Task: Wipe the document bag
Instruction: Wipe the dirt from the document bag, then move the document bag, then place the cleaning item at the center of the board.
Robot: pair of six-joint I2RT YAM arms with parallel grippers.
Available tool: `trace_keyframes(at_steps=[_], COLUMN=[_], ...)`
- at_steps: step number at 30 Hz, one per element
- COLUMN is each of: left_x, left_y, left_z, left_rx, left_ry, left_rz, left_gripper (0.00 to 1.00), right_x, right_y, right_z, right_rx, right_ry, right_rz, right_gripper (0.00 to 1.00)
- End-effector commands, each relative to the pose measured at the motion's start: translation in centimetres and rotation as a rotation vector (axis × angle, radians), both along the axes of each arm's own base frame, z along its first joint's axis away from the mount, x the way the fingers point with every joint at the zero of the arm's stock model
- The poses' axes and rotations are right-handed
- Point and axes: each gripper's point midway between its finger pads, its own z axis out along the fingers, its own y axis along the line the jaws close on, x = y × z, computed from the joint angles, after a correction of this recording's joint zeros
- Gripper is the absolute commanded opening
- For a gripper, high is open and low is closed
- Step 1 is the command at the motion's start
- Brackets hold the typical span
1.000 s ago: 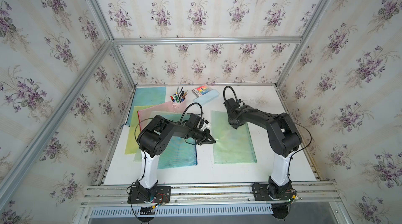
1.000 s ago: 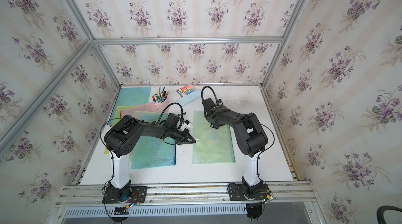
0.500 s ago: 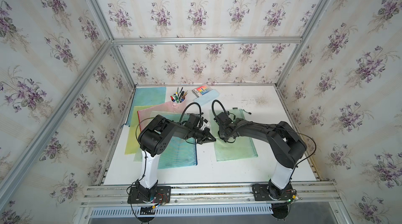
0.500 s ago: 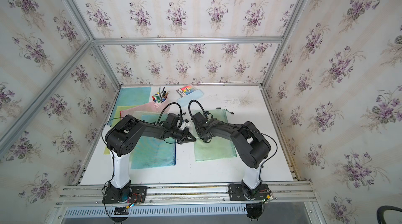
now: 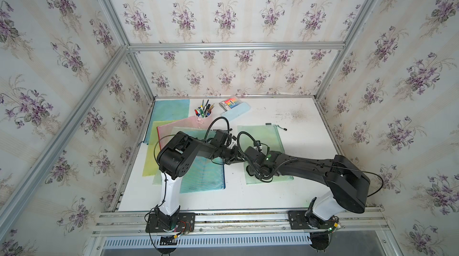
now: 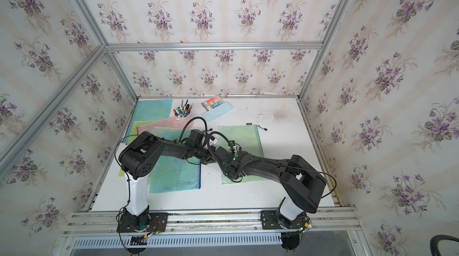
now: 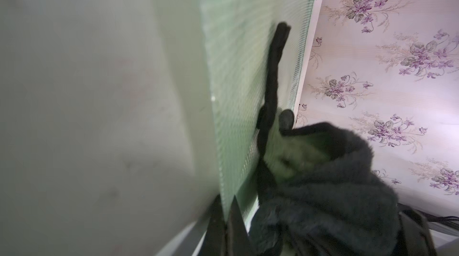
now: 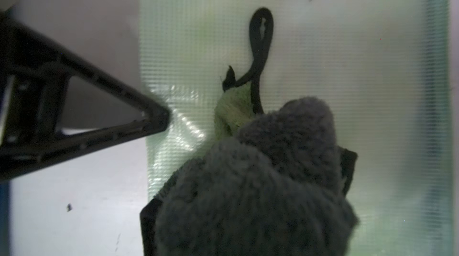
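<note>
The document bag (image 5: 272, 135) (image 6: 248, 134) is a pale green mesh zip pouch lying flat right of the table's middle; the wrist views show its mesh (image 7: 238, 68) (image 8: 347, 68). My right gripper (image 8: 248, 192) is shut on a grey cloth (image 8: 260, 180) (image 7: 323, 192) with a green inner side and a black loop, pressed on the bag's near left part. In both top views the wrist (image 5: 258, 165) hides the cloth. My left gripper (image 7: 226, 198) (image 5: 240, 159) (image 6: 211, 161) is shut, its tip on the bag's left edge (image 8: 162, 118), where the mesh wrinkles.
Several other coloured bags (image 5: 203, 175) are stacked on the left under the left arm. At the back stand a pen cup (image 5: 203, 113), a marker box (image 5: 230, 103) and a light blue case (image 5: 237, 112). A dirty patch (image 5: 295, 115) marks the far right of the table.
My right gripper has drawn the cloth from the bag's far end towards the near end along its left side. The bag shifted slightly. The left arm has stayed put.
</note>
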Motion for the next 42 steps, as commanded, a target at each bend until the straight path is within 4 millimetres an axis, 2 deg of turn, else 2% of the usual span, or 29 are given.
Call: trace_keyframes(at_steps=[1,2,4,6,7,9,12,13,15,17,19,21,23,26,28,31,34,39,42], left_x=[-0.1,-0.2,-0.5,-0.6,-0.7,-0.8,-0.8,-0.9,-0.9,-1.0,-1.4,-1.9,-2.9,-4.8,-5.9,-7.4,-8.6,-8.4,-7.4], left_y=[0.8,0.9,1.0,1.2,1.2,1.3,1.1,1.0,0.9,0.9,1.3,1.9,2.9,5.6,7.7,10.5,12.9,18.5,19.5], left_z=[-1.5,-1.5,-1.6,-1.5,-1.5,-1.5,-1.4,-1.4,-1.2,-0.8,0.0,1.3,3.0,4.9,6.2,7.7,8.4,7.8,8.1], left_rx=[0.084,0.089,0.102,0.112,0.114,0.119,0.122,0.127,0.14,0.149,0.176,0.212,0.249,0.354,0.415,0.499,0.571,0.692,0.69], left_ry=[0.018,0.027,0.03,0.03,0.028,0.03,0.029,0.027,0.02,0.009,0.006,-0.012,-0.029,-0.061,-0.088,-0.112,-0.114,-0.04,-0.04], left_rz=[0.019,0.015,0.001,-0.004,-0.006,-0.007,-0.016,-0.022,-0.03,-0.037,-0.049,-0.07,-0.094,-0.117,-0.108,-0.113,-0.123,-0.039,0.011], left_gripper=[0.0,0.0,0.0,0.0,0.0,0.0,0.0,0.0,0.0,0.0,0.0,0.0,0.0,0.0,0.0,0.0,0.0,0.0,0.0], right_x=[-1.5,-1.7,-2.3,-2.5,-2.7,-2.7,-2.7,-2.7,-2.6,-2.4,-2.1,-1.7,-0.6,1.7,3.5,5.6,7.1,8.4,9.3], right_y=[-3.5,-5.4,-10.5,-13.7,-14.6,-14.4,-10.9,-9.6,-8.3,-8.8,-10.6,-12.5,-13.6,-14.2,-13.9,-13.1,-12.1,-10.2,-10.2], right_z=[-1.1,-1.3,-1.0,0.4,1.2,1.6,0.1,-0.7,-1.8,-2.6,-2.7,-2.3,-1.3,1.4,3.2,4.8,4.7,2.8,2.6], right_rx=[-0.061,-0.102,-0.222,-0.3,-0.316,-0.276,-0.148,-0.135,-0.167,-0.235,-0.272,-0.272,-0.247,-0.203,-0.178,-0.161,-0.161,-0.142,-0.14], right_ry=[0.034,0.045,0.045,0.001,-0.02,-0.028,-0.002,0.012,0.042,0.049,0.052,0.051,0.021,-0.049,-0.09,-0.119,-0.114,-0.066,-0.063], right_rz=[-0.119,-0.151,-0.244,-0.306,-0.331,-0.351,-0.306,-0.281,-0.256,-0.255,-0.282,-0.324,-0.348,-0.362,-0.352,-0.32,-0.284,-0.241,-0.232], right_gripper=[0.31,0.31,0.32,0.32,0.32,0.32,0.31,0.31,0.32,0.33,0.35,0.36,0.36,0.36,0.36,0.36,0.36,0.35,0.35])
